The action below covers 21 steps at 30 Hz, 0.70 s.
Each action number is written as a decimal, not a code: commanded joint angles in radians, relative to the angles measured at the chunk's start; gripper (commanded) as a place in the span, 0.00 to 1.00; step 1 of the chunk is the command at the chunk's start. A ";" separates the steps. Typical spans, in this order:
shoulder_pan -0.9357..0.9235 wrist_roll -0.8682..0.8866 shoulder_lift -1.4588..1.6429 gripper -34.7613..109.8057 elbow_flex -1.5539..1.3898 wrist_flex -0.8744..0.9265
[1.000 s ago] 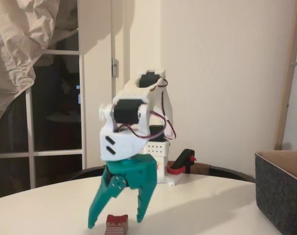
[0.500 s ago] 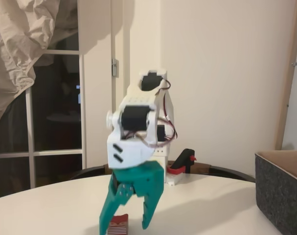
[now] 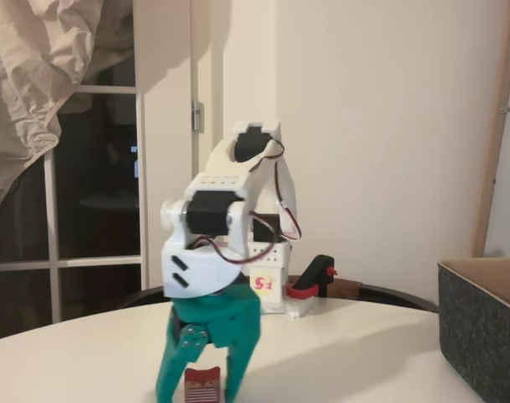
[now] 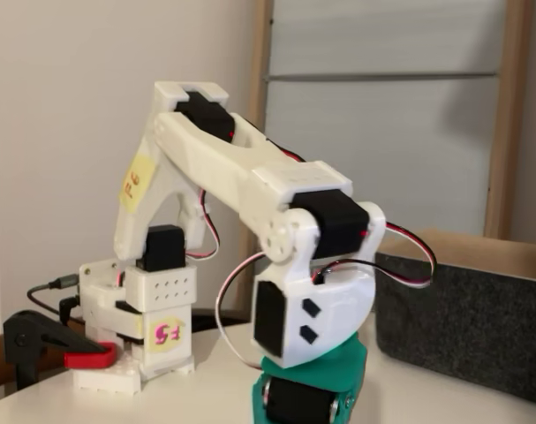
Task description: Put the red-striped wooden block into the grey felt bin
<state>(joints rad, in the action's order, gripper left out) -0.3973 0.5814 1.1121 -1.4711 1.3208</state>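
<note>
The small wooden block with a red top and a red-and-white striped face (image 3: 202,386) sits on the round white table (image 3: 355,353) at the bottom edge of a fixed view, upright, striped face toward the camera. The teal two-finger gripper (image 3: 202,388) straddles it, one finger on each side, jaws spread around the block with the tips down near the table. Whether the fingers already touch the wood cannot be told; a thin gap seems to show on the picture-left side.

Step in hand, as judged: closing on the block before lifting. To do it well: keep the wrist at this height, so the fingers meet the tan side faces low down and not the top edge. Close slowly so the block is not pushed sideways or tipped. Confirm the pinch is centred before raising.

The large dark charcoal-grey felt bin with straight walls (image 3: 481,336) stands at picture-right in this view, well apart from the block. Its wall is tall, so the lift likely needs to clear the rim before swinging over.

The white arm's base (image 4: 153,327) stands behind.
</note>
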 commanded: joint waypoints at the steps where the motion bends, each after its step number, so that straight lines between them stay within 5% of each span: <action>1: -0.021 0.032 -0.002 0.40 0.012 -0.012; 21: -0.029 0.063 -0.005 0.29 0.011 -0.032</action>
<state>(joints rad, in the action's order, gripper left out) -0.4203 0.6197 1.1060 -1.4603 1.2870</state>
